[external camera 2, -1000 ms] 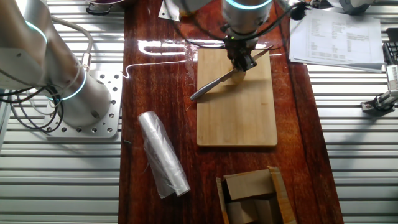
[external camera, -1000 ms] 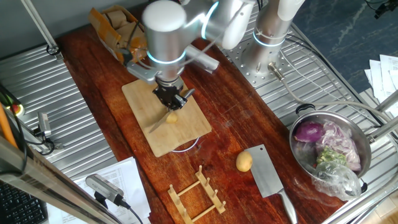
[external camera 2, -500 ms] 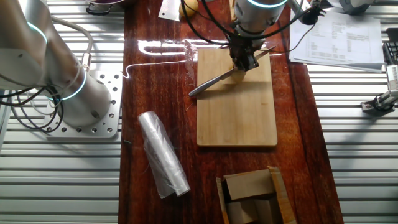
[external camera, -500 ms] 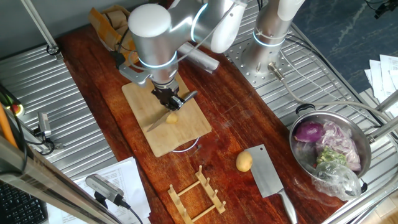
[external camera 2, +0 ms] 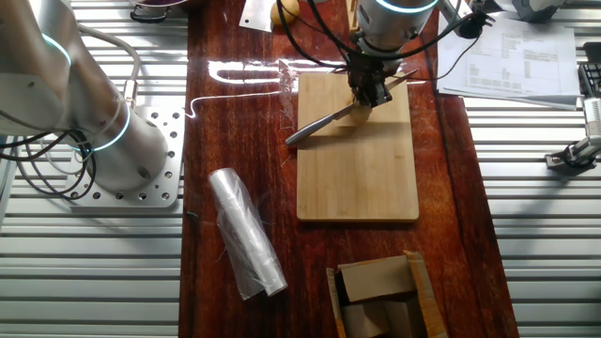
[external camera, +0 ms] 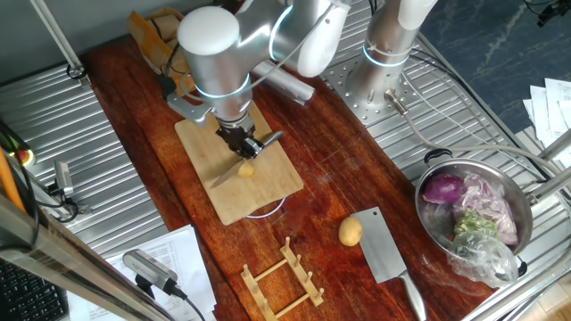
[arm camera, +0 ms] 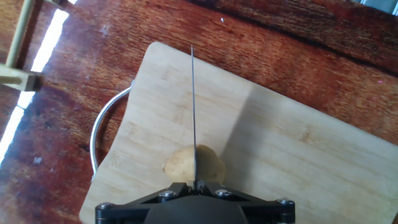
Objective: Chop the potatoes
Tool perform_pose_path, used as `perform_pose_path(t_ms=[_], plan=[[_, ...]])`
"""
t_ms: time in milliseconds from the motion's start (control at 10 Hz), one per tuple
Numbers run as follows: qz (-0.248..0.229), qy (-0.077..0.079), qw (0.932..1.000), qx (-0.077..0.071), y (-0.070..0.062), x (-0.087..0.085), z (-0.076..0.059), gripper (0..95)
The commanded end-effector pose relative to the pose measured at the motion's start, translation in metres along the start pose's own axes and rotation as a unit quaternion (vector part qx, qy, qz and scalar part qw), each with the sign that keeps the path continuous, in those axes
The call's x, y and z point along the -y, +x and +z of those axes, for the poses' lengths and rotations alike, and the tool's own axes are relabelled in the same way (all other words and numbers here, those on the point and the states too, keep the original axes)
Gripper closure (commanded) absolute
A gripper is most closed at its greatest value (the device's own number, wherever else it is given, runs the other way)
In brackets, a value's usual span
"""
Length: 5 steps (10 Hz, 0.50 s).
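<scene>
My gripper (external camera: 243,143) is shut on a knife (external camera: 225,173) and holds it over the wooden cutting board (external camera: 210,152). In the hand view the thin blade (arm camera: 193,112) runs straight ahead, edge-on, and sits on or in a small yellow-tan potato (arm camera: 180,163) just in front of the jaws. That potato (external camera: 247,168) lies on the board's near half and also shows in the other fixed view (external camera 2: 360,115). A second whole potato (external camera: 350,232) lies on the dark wooden table beside a cleaver (external camera: 385,251).
A steel pot (external camera: 513,192) with a purple onion (external camera: 443,189) and scraps stands at the right. A wooden rack (external camera: 284,277) lies near the front. A cardboard box (external camera: 159,36) is at the back. A roll of plastic film (external camera 2: 246,233) lies behind and to the right of the board.
The arm has stayed over the board with the knife still gripped. The potato stays in place under the blade.
</scene>
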<state>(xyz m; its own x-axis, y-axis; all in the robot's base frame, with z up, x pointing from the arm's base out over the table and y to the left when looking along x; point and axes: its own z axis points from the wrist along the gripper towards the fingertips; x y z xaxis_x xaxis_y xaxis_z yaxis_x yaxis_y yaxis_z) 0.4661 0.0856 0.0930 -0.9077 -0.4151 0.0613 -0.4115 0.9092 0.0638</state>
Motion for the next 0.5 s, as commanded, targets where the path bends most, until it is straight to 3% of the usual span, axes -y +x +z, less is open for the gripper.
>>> perform_pose_path(t_ms=[100, 300, 500], plan=[[0.0, 0.003, 1.0, -0.001, 0.0, 0.0, -0.001, 95.0], [0.001, 0.002, 1.0, 0.005, -0.007, 0.003, 0.003, 95.0], [-0.003, -0.003, 0.9997, 0.024, -0.014, 0.008, 0.011, 95.0]])
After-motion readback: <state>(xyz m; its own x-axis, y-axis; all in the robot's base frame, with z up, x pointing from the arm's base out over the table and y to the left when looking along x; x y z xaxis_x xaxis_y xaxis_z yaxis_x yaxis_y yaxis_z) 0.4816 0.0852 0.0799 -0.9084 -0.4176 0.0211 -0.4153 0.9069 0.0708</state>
